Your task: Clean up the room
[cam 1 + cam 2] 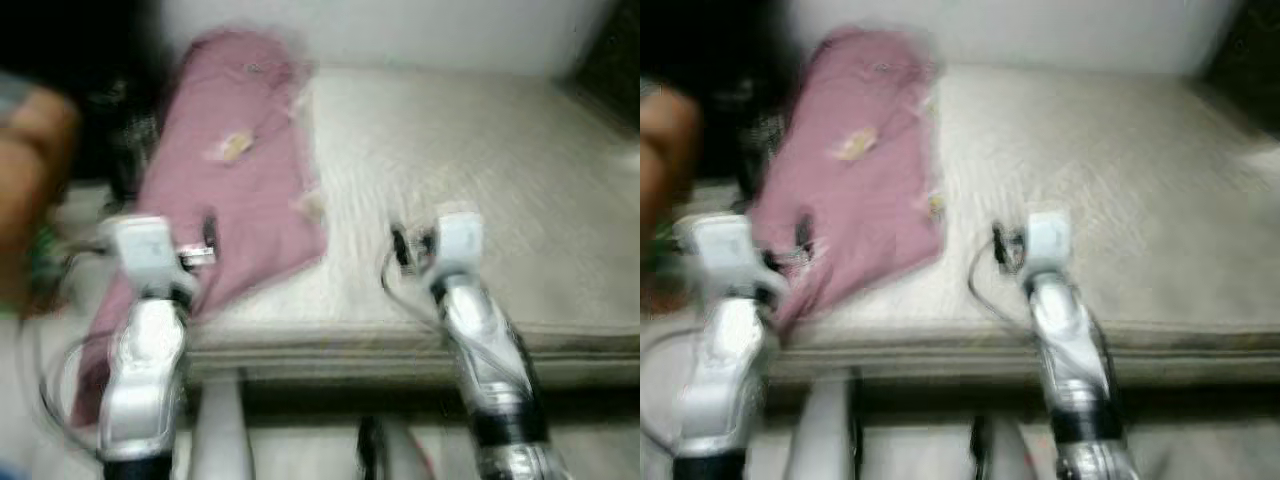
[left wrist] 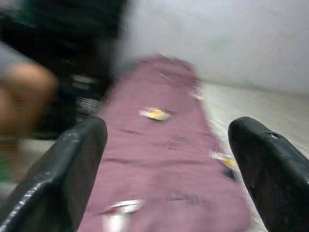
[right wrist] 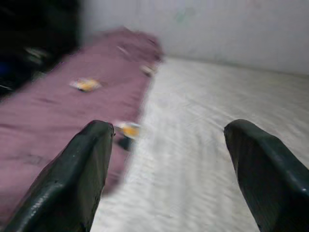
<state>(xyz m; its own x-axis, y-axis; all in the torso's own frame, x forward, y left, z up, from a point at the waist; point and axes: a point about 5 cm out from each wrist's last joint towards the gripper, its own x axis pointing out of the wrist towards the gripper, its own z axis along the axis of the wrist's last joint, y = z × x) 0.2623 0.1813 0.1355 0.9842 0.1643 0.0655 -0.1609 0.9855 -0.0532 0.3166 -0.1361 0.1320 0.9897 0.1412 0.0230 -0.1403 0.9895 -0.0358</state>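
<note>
A mauve blanket (image 1: 235, 190) lies along the left side of a bare pale mattress (image 1: 460, 160), its near end hanging over the front edge. Small printed figures show on it: a yellowish one (image 1: 236, 148) near the far end, another (image 2: 155, 114) seen from the left wrist, and one (image 3: 128, 129) at the blanket's edge. My left gripper (image 2: 169, 159) is open, held over the near end of the blanket. My right gripper (image 3: 169, 164) is open above the mattress, beside the blanket's edge. All views are blurred.
A person's leg (image 1: 35, 150) is at the far left beside dark clutter (image 1: 120, 130). A white wall (image 1: 400, 30) runs behind the mattress. The mattress's front edge (image 1: 400, 345) lies right before me, with floor below it.
</note>
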